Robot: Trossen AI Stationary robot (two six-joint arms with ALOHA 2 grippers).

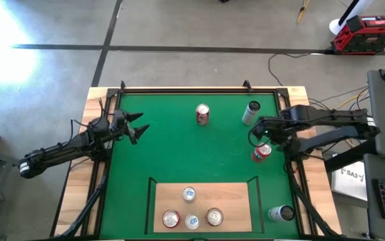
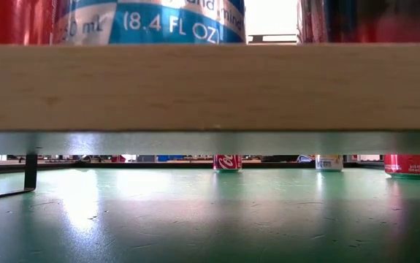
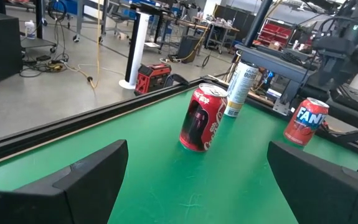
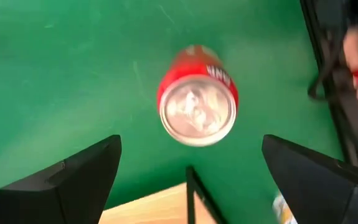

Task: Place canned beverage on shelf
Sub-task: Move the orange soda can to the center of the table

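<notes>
Right end effector [image 1: 260,137] hovering wide open and empty, directly above a red can [image 4: 197,96] standing upright on the green mat [image 1: 172,154] at the right side. Judging this as the approach step, before any grasp. Next move calls for lowering until the fingers are straddling the can, closing, then carrying it to the shelf [image 1: 236,201] at the near edge of the bench, where four cans are already standing. Left end effector [image 1: 137,127] waiting open and empty at the left side.
</notes>
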